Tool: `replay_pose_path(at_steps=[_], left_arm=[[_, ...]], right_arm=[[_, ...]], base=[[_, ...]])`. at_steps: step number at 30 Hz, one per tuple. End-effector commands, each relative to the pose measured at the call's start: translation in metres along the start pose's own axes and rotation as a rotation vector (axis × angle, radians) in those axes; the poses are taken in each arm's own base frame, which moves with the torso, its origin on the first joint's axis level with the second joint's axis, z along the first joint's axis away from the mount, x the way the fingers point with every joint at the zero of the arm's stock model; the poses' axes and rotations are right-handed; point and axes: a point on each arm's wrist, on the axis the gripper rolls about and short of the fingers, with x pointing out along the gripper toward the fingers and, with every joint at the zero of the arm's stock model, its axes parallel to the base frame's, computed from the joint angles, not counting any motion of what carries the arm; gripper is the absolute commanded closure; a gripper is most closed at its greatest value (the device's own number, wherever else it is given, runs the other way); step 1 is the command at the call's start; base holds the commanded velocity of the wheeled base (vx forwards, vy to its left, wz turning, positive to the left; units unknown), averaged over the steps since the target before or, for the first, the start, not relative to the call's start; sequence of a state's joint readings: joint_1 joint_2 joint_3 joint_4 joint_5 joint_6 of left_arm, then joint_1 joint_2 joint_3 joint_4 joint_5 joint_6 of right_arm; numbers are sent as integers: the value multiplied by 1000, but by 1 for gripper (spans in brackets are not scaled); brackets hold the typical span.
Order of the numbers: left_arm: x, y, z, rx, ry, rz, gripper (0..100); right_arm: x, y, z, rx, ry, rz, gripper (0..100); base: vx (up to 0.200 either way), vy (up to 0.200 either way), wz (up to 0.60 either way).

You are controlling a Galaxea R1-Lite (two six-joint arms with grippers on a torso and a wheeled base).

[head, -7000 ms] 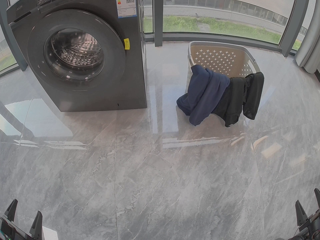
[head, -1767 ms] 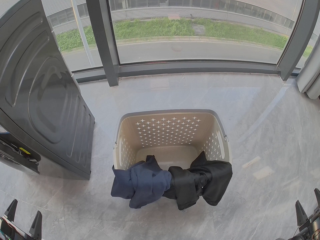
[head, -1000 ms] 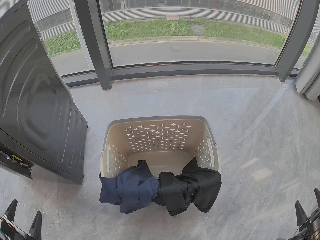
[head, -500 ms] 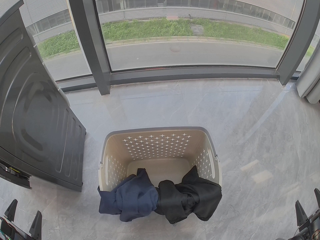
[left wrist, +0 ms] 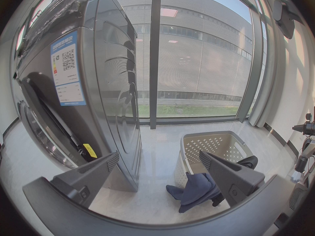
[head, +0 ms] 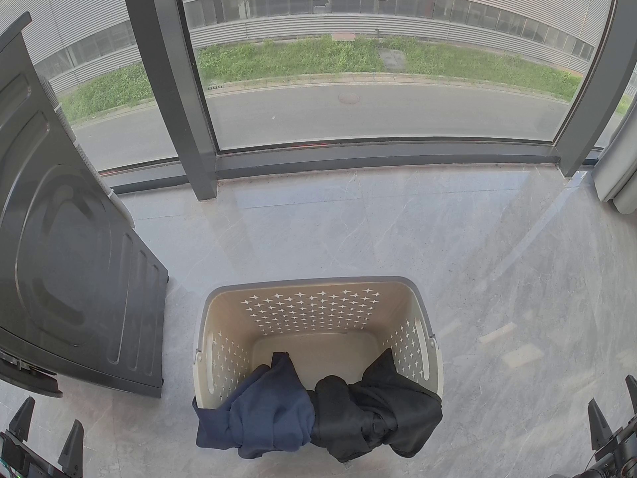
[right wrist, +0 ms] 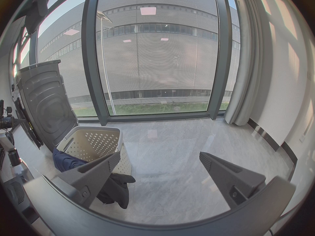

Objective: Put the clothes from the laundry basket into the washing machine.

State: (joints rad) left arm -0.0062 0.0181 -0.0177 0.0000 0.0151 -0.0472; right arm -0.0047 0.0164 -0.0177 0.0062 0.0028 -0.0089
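Observation:
A beige laundry basket (head: 318,288) with star-shaped holes stands on the floor in the lower middle of the head view. A navy garment (head: 262,419) and a black garment (head: 375,416) hang over its near rim. The grey washing machine (head: 60,273) stands to the left, its side panel facing me. My left gripper (head: 46,426) sits open at the bottom left corner, my right gripper (head: 614,409) open at the bottom right; both are held low, apart from the basket. In the left wrist view the machine's round door (left wrist: 42,135), the basket (left wrist: 213,145) and navy garment (left wrist: 197,187) show.
A floor-to-ceiling window with dark frames (head: 169,81) runs behind the basket. A pale curtain (head: 617,167) hangs at the right. Polished grey marble floor (head: 517,267) lies open to the right of the basket and behind it.
The head view has shifted as the base closed in: the basket now sits lower and nearer, the washing machine further left. Both grippers keep their places. The clothes lie as before.

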Motion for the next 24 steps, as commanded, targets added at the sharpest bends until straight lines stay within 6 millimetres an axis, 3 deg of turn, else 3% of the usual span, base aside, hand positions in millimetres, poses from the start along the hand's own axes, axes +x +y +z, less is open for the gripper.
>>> replay_pose_path(at_steps=[1, 6, 12, 21, 24], left_arm=[[0, 0, -5, 0, 6, 1, 0], [0, 0, -5, 0, 6, 1, 0], [0, 0, -5, 0, 6, 1, 0], [0, 0, -5, 0, 6, 1, 0], [0, 0, -5, 0, 6, 1, 0]], right_arm=[[0, 0, -5, 0, 4, 0, 0], [0, 0, -5, 0, 4, 0, 0], [0, 0, -5, 0, 4, 0, 0], [0, 0, -5, 0, 4, 0, 0], [0, 0, -5, 0, 4, 0, 0]], base=[[0, 0, 0], [0, 0, 0], [200, 0, 0], [0, 0, 0], [200, 0, 0]])
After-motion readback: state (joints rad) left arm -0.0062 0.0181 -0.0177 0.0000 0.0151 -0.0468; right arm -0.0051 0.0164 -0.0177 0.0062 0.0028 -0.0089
